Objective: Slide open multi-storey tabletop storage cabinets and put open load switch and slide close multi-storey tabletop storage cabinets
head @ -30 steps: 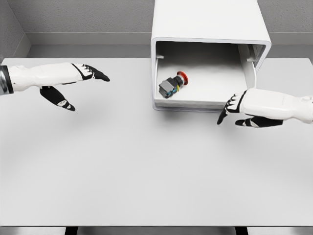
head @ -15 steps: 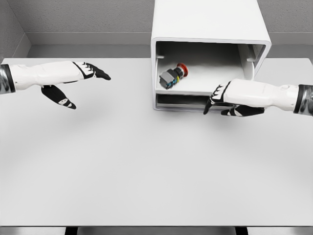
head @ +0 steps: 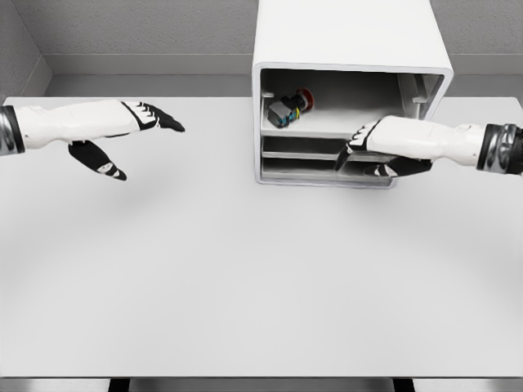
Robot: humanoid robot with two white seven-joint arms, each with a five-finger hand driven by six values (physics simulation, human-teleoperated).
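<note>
A white multi-storey cabinet (head: pixel 351 33) stands at the back of the table, right of centre, its front facing me. The top drawer (head: pixel 315 129) is pushed most of the way in. Inside it lies the load switch (head: pixel 288 109), a grey and black block with a red button. My right hand (head: pixel 359 149) lies flat against the drawer's front edge, fingers extended and holding nothing. My left hand (head: pixel 135 135) hovers over the table at the left, fingers spread, far from the cabinet.
The white table (head: pixel 245 269) stretches wide in front of the cabinet. Two lower drawer fronts (head: pixel 306 169) show beneath the top drawer. A grey wall runs behind the table.
The right hand moved left and back, pushing the top drawer into the cabinet with the switch riding in it. The left arm stayed put.
</note>
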